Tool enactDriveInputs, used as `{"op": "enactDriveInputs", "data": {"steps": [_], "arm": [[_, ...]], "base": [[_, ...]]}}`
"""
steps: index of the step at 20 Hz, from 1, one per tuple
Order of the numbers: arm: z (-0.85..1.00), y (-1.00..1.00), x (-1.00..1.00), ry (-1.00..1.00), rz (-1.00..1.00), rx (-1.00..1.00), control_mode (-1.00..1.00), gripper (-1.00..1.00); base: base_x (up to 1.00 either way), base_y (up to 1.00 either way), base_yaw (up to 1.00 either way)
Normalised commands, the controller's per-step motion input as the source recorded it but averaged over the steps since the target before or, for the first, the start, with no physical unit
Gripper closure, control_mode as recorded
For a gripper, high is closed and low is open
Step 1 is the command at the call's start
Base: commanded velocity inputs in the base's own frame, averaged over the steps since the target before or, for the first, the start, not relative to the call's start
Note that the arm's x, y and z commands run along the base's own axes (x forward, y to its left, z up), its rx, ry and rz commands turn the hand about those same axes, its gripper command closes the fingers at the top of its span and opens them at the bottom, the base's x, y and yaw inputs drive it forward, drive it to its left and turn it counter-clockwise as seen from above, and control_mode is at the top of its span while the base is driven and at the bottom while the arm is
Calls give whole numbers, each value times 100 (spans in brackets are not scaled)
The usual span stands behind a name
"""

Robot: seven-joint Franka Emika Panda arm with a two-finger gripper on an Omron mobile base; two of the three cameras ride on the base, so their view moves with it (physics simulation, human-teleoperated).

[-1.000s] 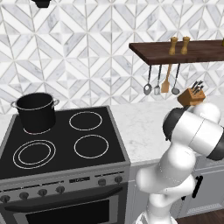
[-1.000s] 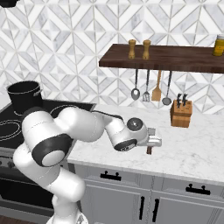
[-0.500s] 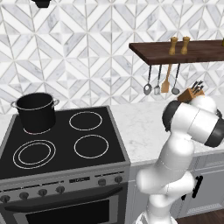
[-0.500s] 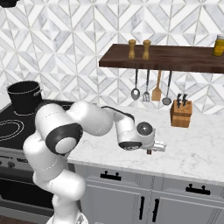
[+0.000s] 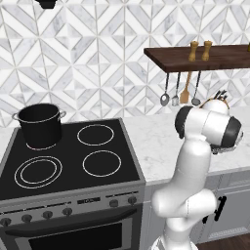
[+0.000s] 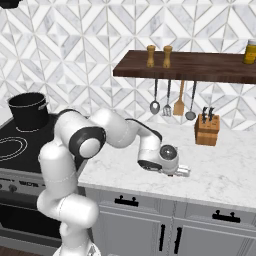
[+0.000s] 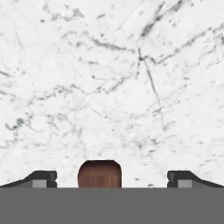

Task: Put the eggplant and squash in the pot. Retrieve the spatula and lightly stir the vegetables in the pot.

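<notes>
Two jaws are held wide open low over the marble surface, bracketing the spatula handle's end; so near its tip, it could be levered out when lifted.

Two base views flanking the arm, sharing counter, hand view close above marble

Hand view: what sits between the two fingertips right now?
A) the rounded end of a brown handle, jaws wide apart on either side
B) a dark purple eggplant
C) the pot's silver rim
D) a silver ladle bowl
A: the rounded brown handle end lies on the white marble counter, midway in the open gripper, touching neither fingertip.
</notes>
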Motion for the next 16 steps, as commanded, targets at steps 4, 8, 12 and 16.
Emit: {"op": "enactDriveInputs", "data": {"steps": [4,8,12,16], "arm": [[-43,0,21,0,0,0,-100,-100],[-48,-2,6,0,0,0,-100,100],[-49,0,0,-2,0,0,-100,100],[-29,0,0,-7,0,0,-100,100]], "base": [[0,0,0],[0,0,0],[0,0,0],[0,0,0]]}}
